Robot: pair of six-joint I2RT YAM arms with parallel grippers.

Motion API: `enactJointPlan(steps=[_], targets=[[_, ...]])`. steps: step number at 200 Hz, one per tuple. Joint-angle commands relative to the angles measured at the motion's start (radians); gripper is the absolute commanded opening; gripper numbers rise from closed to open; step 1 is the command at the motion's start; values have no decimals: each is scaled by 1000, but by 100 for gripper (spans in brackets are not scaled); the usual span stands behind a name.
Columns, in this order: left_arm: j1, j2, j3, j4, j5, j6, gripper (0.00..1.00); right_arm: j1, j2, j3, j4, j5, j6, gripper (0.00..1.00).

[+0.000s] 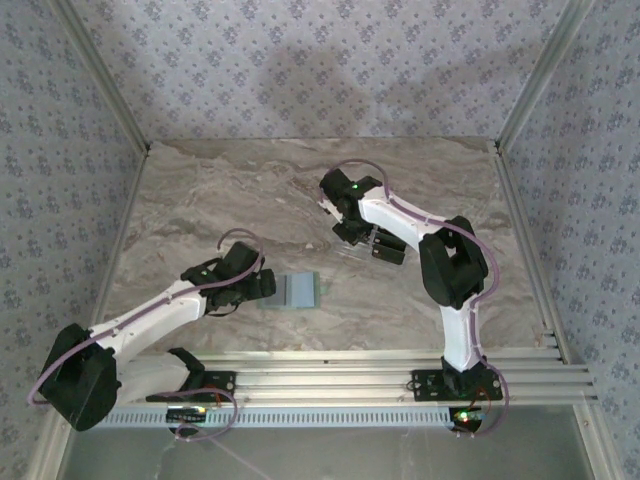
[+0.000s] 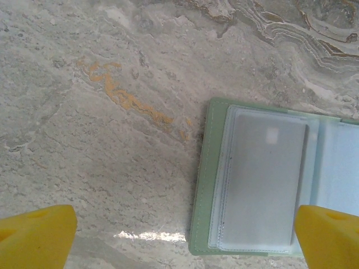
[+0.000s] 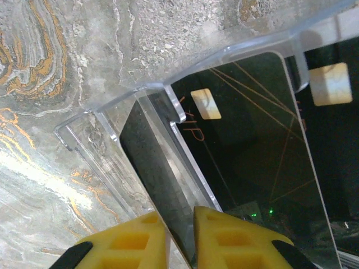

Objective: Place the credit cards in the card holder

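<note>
**Top view.** The marble table (image 1: 220, 190) carries the card holder (image 1: 298, 290) at about 7 o'clock from its centre, lying flat and opened. The left gripper (image 1: 266, 286) sits at 9 o'clock of the holder, just beside it. The right gripper (image 1: 362, 240) is at about 2 o'clock from the holder and well apart from it, over a clear plastic stand (image 1: 350, 250) with the credit cards (image 1: 388, 248) at 3 o'clock of the table's centre.

**Left wrist view.** The yellow fingers (image 2: 33, 238) stand wide apart, nothing between them. The pale green holder, its transparent sleeves uppermost, lies toward 3 o'clock. Its left edge falls between the two fingertips and its right part runs behind the right one and out of view.

**Right wrist view.** The black cards, with thin orange lines and pale chips, stand tilted in the stand's slots. The yellow fingers (image 3: 235, 241) are drawn close together at 6 o'clock, with the lower edge of the leftmost card (image 3: 160, 185) in the narrow gap between them. Whether the pads press on it cannot be told.
</note>
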Motion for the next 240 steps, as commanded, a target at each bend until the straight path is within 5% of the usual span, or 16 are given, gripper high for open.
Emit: enactJointPlan(steps=[1,111,183,240], targets=[[7,3,14,5,9,17,100,1,-18,42,-38,11,-17,19],[7,1,15,10,15,21,100,12,-18,97,-68,22,-42,0],[7,-4,15,-20,-14,39,100,87,-129,150,-77,58,0,0],[6,48,14,-28,-33,72,100,150,-324,-34,108,-209,386,0]])
